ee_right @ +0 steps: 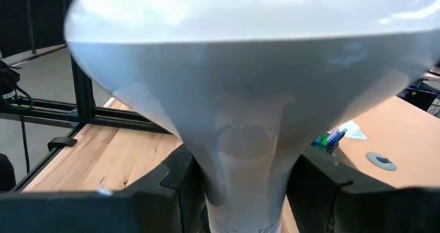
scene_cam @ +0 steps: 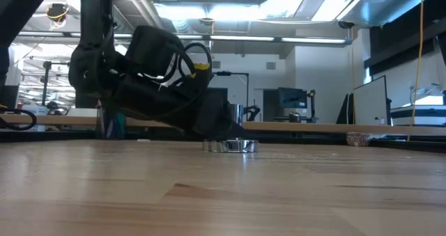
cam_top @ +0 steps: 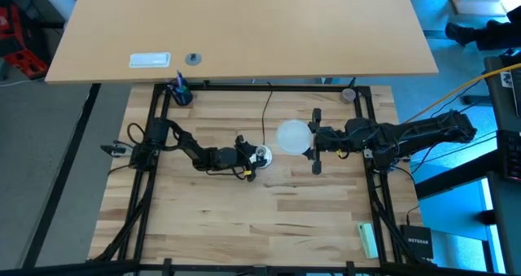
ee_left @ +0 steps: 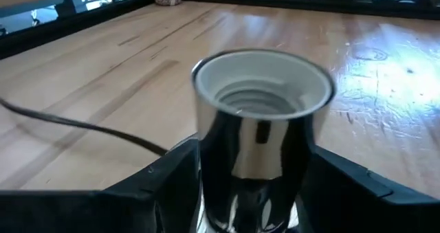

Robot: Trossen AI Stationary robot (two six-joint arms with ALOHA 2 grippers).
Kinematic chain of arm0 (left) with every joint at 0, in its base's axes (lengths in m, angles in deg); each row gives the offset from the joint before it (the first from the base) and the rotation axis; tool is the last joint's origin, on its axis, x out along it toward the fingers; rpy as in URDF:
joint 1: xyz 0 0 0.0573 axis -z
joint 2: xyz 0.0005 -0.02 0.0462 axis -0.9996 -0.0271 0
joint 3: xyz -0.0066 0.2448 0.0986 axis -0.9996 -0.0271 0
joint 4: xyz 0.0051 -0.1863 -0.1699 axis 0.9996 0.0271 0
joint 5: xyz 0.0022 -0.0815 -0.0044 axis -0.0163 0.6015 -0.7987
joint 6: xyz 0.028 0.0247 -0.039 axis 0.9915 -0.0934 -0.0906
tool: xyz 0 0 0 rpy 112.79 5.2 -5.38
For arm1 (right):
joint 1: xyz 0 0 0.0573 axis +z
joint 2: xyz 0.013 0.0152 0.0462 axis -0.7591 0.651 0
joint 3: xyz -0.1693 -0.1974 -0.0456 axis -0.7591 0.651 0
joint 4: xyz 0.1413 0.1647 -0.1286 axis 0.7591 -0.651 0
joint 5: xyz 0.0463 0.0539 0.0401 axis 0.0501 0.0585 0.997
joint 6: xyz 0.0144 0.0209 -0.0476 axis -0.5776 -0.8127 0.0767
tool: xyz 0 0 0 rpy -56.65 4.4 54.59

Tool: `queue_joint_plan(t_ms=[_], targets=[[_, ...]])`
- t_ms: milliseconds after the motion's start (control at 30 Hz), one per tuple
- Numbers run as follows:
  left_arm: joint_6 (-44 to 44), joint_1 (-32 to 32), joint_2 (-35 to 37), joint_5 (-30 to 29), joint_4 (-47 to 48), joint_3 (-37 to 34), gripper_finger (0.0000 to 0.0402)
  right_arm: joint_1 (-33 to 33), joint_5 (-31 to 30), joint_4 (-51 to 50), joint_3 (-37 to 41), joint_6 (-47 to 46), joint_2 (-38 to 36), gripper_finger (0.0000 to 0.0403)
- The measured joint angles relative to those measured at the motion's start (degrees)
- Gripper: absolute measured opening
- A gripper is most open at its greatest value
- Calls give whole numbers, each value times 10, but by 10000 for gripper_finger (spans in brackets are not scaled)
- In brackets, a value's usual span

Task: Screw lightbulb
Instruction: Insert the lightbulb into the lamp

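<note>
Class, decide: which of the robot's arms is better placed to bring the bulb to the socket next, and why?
The right. Its gripper already holds the lightbulb by the neck, close beside the silver socket. The left gripper is occupied clamping that socket, mouth open and upward.

Both arms are matte black, built of rounded jointed links with black cables looped along them. The left arm (cam_top: 191, 150) carries a small yellow tag near its tool (cam_top: 249, 157). The right arm (cam_top: 407, 138) ends in a wide crossbar tool (cam_top: 314, 142).

Overhead, table-level, two close wrist views
</note>
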Motion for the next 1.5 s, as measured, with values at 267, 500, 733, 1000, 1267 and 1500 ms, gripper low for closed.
queue_joint_plan(t_ms=[267,500,733,1000,1267,1500], targets=[[-14,-2,1,-2,71,34,161,0,0,6,0,-1,8,163],[2,19,91,63,129,33,161,0,17,46,0,-1,34,163],[72,20,280,151,397,90,161,0,101,177,0,5,73,163],[43,59,378,226,598,149,161,0,154,302,-1,-20,153,163],[18,93,374,212,601,149,161,0,182,315,-52,-47,257,163],[13,101,383,226,575,149,161,0,211,317,-63,-59,282,163]])
